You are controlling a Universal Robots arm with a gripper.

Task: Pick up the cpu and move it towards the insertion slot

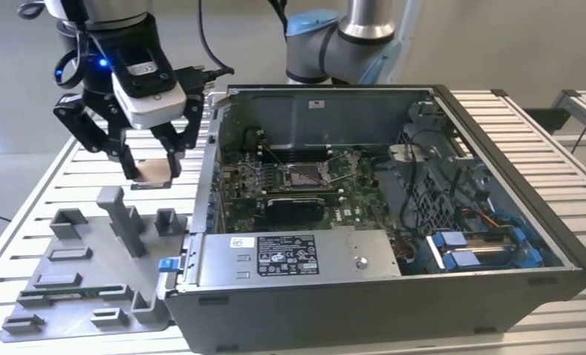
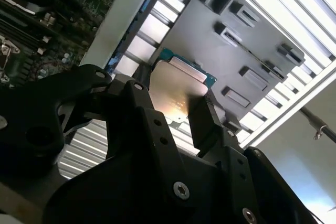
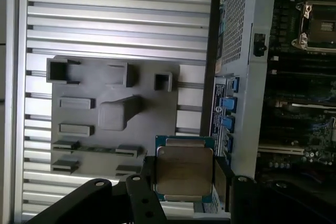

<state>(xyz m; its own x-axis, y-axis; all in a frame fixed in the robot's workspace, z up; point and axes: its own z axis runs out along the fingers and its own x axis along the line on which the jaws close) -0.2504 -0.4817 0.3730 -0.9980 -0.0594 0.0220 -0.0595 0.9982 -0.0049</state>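
The cpu (image 1: 156,171) is a flat square chip with a silvery top, and my gripper (image 1: 152,173) is shut on it, a black finger on either side. It hangs above the slatted table, at the exterior view's left of the computer case (image 1: 372,296) and past the far end of the grey fixture. Both wrist views show the cpu (image 2: 176,90) (image 3: 184,167) clamped between the fingers (image 2: 202,121) (image 3: 220,174). The insertion slot (image 1: 305,175) (image 3: 319,26) is a silver-framed square socket on the green board inside the case, apart from the gripper.
A grey fixture plate (image 1: 86,274) with raised holders lies on the table below the gripper, with a thin green memory stick (image 1: 61,292) on it. The case's left wall (image 1: 209,148) stands between gripper and board. A second arm's base (image 1: 342,44) rises behind the case.
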